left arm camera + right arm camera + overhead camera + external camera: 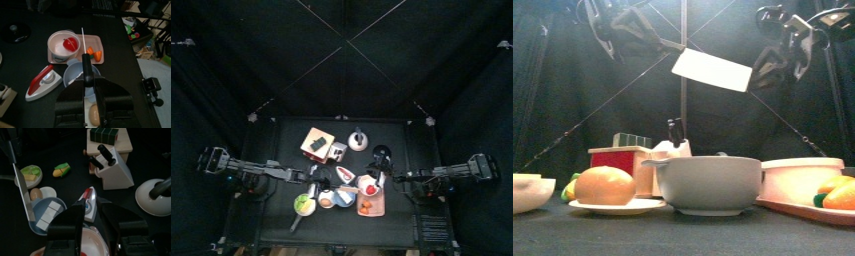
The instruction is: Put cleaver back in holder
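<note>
The left gripper (pixel 85 92) is clamped on the cleaver's (pixel 712 70) black handle, its broad flat blade raised above the bowls. The right gripper (pixel 100 220) stands apart, empty. The pale wooden holder (pixel 113 170) sits below, partly hidden in the front view.

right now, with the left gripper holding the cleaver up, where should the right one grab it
Probably the cleaver's black handle, on the bare stretch ahead of the left gripper, coming in from the side: the blade is thin and flat, the handle rounder.
</note>
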